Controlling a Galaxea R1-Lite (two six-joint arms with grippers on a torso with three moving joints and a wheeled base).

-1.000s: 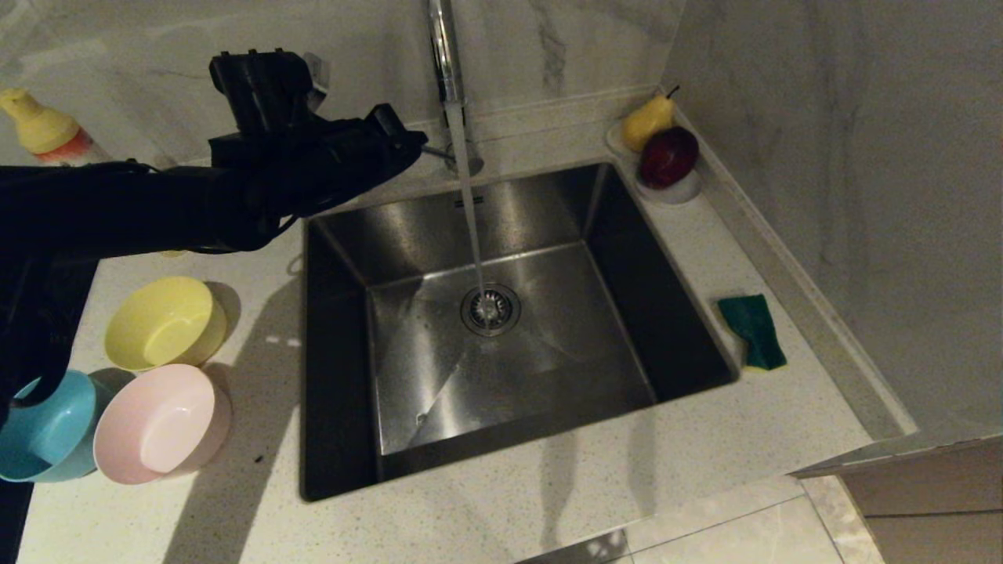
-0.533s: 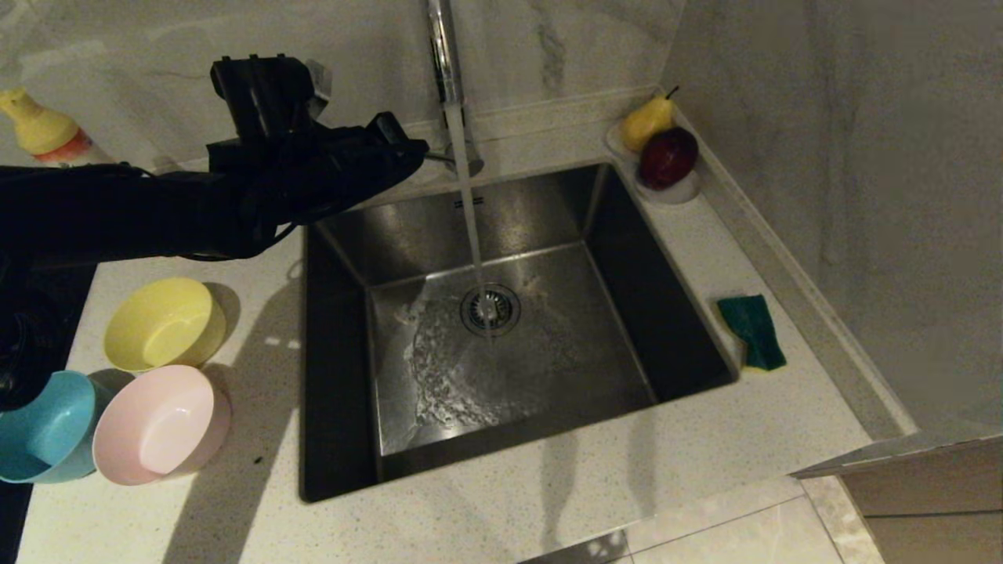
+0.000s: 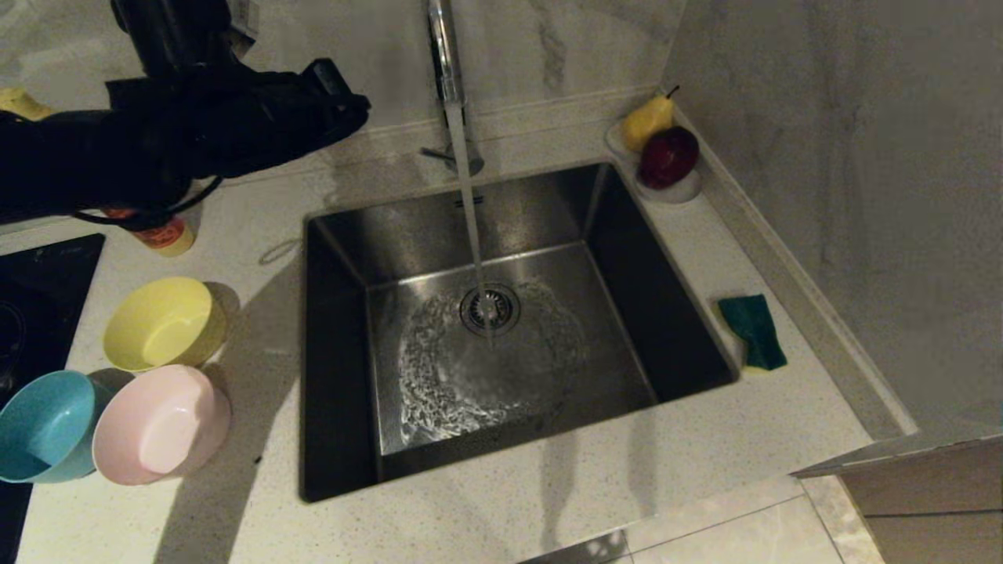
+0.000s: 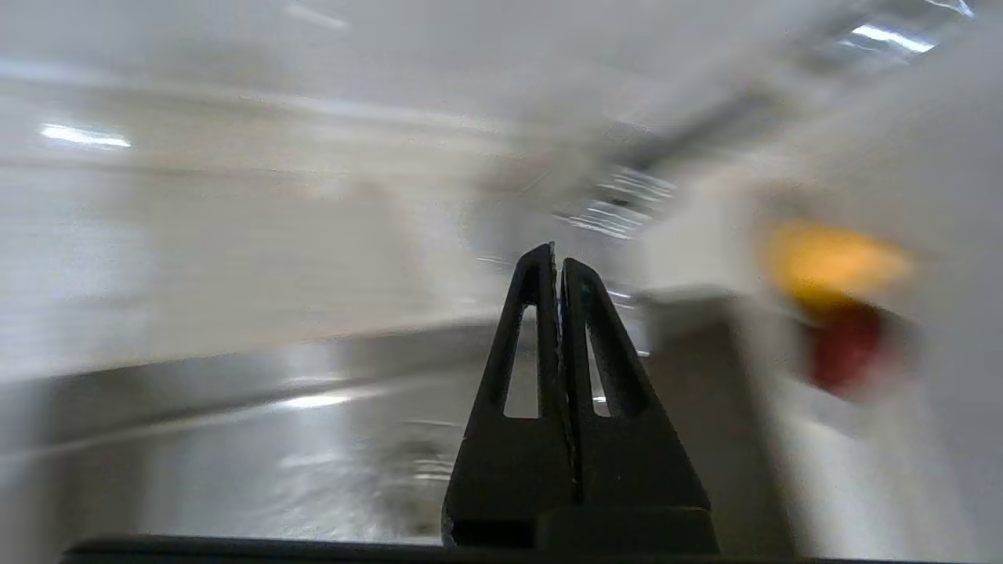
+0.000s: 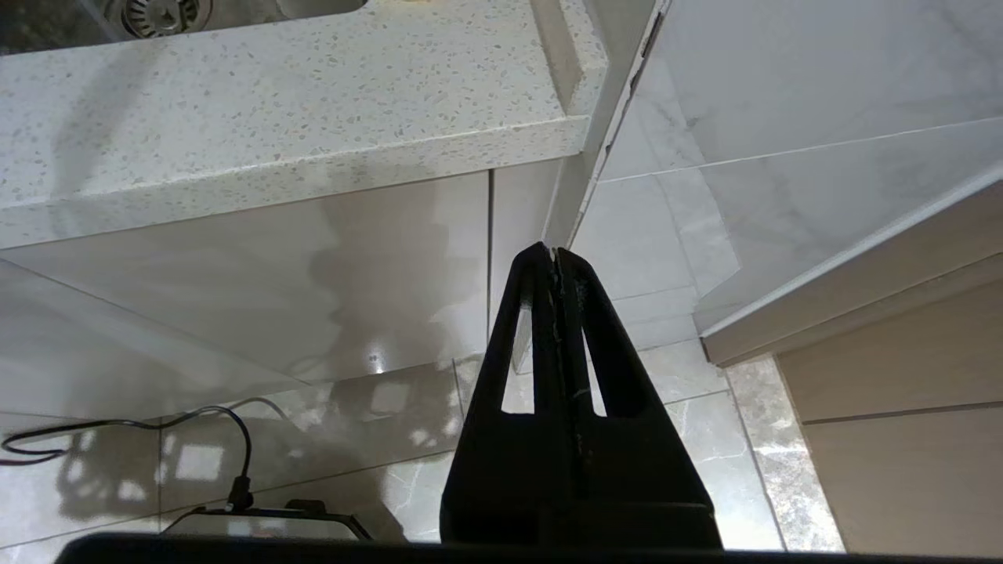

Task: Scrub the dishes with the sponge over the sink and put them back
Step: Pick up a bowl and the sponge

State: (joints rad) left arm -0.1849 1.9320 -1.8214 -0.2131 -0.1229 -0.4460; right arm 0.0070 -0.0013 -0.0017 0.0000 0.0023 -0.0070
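Left gripper (image 3: 345,98) has pulled up and away from the tap (image 3: 447,70), fingers clenched on nothing, water now spreading across the sink (image 3: 337,352). Scrubbing hasn't started: yellow bowl (image 3: 166,323), pink bowl (image 3: 161,423) and blue bowl (image 3: 47,423) sit well below its fingers, sponge (image 3: 752,329) far across the sink. Right gripper (image 5: 555,252) hangs clenched below the counter edge.

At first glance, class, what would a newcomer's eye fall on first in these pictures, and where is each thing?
Water streams from the chrome tap onto the drain strainer at the middle of the steel sink. Left of the sink sit three bowls, yellow, pink and light blue, while the green-faced sponge lies on the counter to its right. The left gripper, shut and empty, hangs above the back-left counter.
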